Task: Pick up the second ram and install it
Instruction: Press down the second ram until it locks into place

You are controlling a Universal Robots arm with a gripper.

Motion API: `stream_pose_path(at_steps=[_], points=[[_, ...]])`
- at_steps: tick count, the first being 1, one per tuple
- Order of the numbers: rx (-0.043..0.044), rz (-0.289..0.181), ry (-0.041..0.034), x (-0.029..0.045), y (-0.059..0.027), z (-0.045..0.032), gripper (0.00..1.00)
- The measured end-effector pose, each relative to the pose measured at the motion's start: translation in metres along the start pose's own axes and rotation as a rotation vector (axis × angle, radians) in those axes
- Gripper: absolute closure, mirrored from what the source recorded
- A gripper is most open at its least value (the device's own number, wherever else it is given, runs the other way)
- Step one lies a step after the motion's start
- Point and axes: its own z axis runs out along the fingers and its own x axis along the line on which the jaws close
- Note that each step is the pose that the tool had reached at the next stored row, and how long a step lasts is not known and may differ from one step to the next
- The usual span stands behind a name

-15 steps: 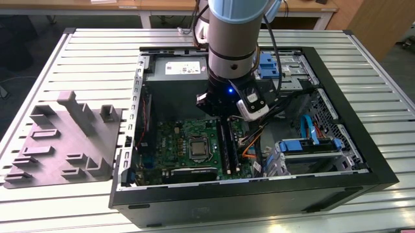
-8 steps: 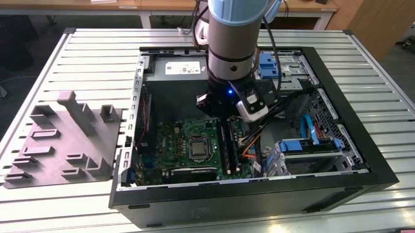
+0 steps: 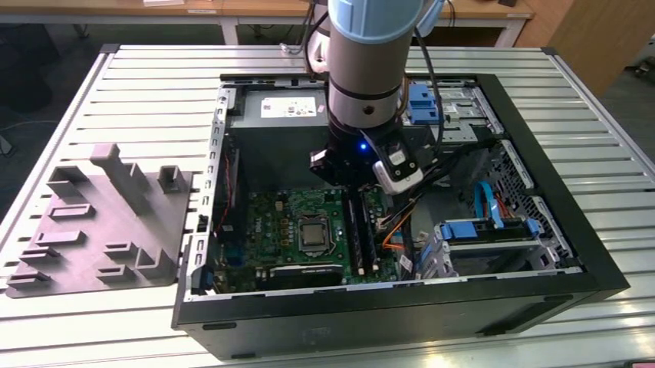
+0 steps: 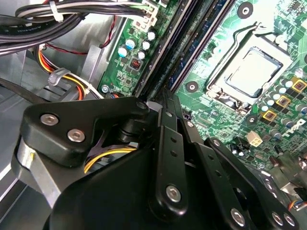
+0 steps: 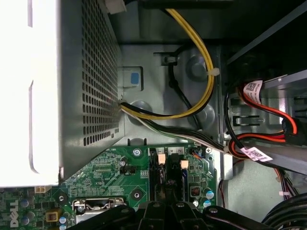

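The black end effector (image 3: 360, 182) hangs inside the open black metal computer case (image 3: 573, 222), directly above the narrow black plastic memory slots (image 3: 357, 230) on the square green motherboard (image 3: 287, 222). In the second wrist view the end effector (image 4: 165, 96) shows its black linkage arms drawn together to a narrow point right over the slots (image 4: 177, 52); whether anything is pinched between the tips I cannot tell.

The second ram (image 4: 204, 45), a long thin dark blue-green circuit board, appears just ahead of the tips in the second wrist view, lying along the slot rails; whether it is seated fully cannot be judged.

Beside the slots, on the far side from the cables, sits the silver square processor (image 4: 254, 72) in its metal retaining frame. The same chip (image 3: 310, 230) lies on the exterior view's left of the end effector.

In the first wrist view, beyond the end effector, a perforated grey metal power supply box (image 5: 86, 86) stands next to a bundle of yellow and black wires (image 5: 201, 86). Red and black cables (image 5: 259, 139) run past a grey metal drive bracket.

The case rests on a slatted grey metal surface (image 3: 153, 84). Well apart from the end effector, on the exterior view's left, lies a grey moulded plastic fixture tray (image 3: 103, 222).
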Motion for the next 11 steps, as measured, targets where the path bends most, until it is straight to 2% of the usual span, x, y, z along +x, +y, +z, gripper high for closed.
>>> stream_pose_path(at_steps=[11], points=[[-0.0008, 0.0, -0.0001, 0.0, 0.0, 0.0012, 0.9]])
